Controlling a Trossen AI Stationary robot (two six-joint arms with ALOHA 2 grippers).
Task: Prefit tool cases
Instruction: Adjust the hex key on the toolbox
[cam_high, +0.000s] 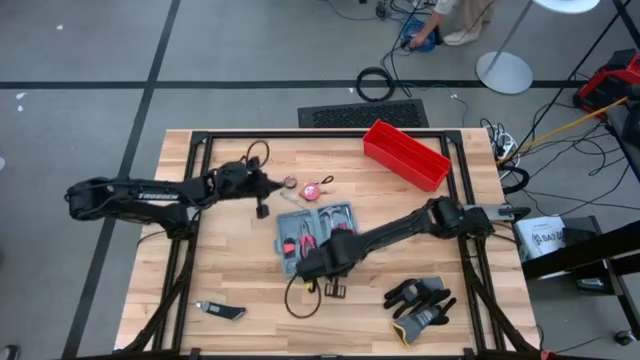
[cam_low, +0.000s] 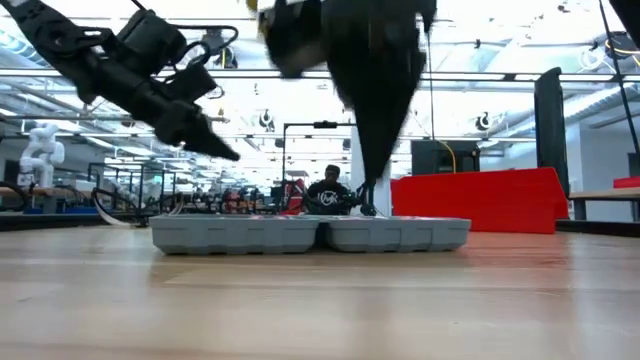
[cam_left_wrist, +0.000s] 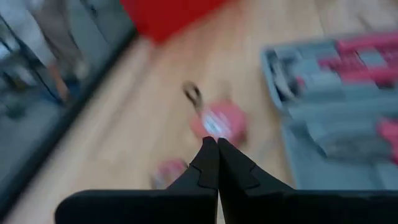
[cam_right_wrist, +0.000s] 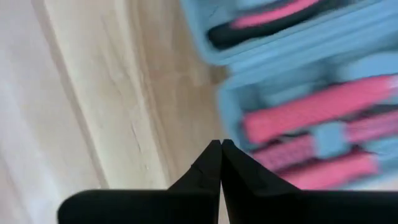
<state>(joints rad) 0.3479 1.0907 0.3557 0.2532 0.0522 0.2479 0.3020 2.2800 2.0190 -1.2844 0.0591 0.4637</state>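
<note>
The grey-blue tool case (cam_high: 318, 232) lies open and flat in the middle of the table, pink-handled tools in its slots (cam_right_wrist: 311, 118). Its two halves rest on their outer shells (cam_low: 310, 234). My right gripper (cam_high: 306, 263) is shut and points down over the case's near edge, blurred in the low view (cam_low: 366, 195). My left gripper (cam_high: 262, 208) is shut and hangs in the air (cam_low: 226, 152) left of the case, slanting down toward a pink tape measure (cam_left_wrist: 217, 122).
A red open bin (cam_high: 405, 153) stands at the far right. The pink tape measure (cam_high: 316, 188) and a small round piece (cam_high: 290, 183) lie beyond the case. Black gloves (cam_high: 420, 300), a black cord loop (cam_high: 298, 296) and a knife (cam_high: 222, 311) lie near the front edge.
</note>
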